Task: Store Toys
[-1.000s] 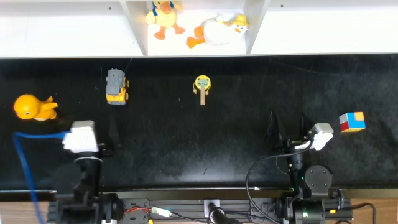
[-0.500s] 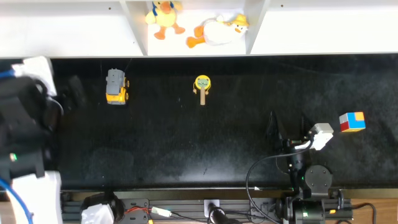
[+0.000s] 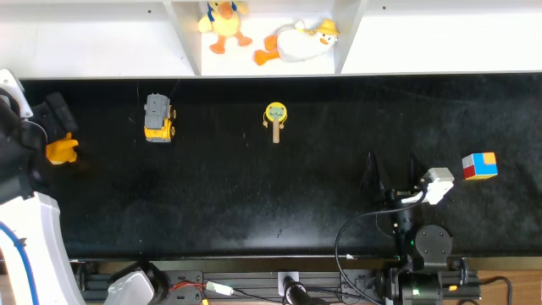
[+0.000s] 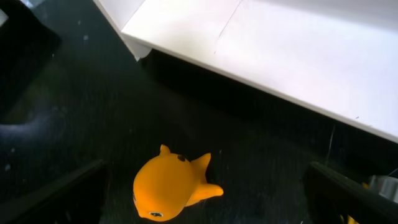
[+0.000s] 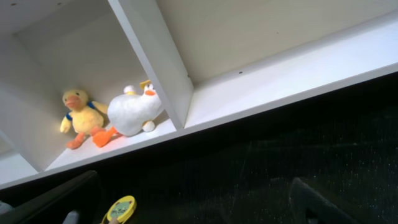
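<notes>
Alt text: Near the front edge of the black desk (image 3: 254,203), the right hand (image 3: 391,174) is held up beside its base, fingers spread and grasping nothing. A multicoloured cube (image 3: 479,166) lies near it, toward the desk's right end.

At the far left end, the left hand (image 4: 205,186) hovers with its fingers released and wide apart. A rounded orange toy animal (image 4: 171,190) lies on the desk below and between them, seemingly untouched.

Farther back, a yellow toy truck (image 3: 158,117) and a small round yellow toy with a handle (image 3: 276,117) rest on the desk, well apart.

Beyond them is a white shelf (image 3: 102,51). Its middle compartment holds a yellow plush duck (image 3: 223,21) and a white plush bird (image 3: 296,41).

The step in hand looks like lining up a grasp on the orange toy. The next move calls for lowering the left hand, closing its fingers around the toy's rounded body, then lifting it to a shelf compartment. The smooth, curved shape may slip if pinched off-centre.
</notes>
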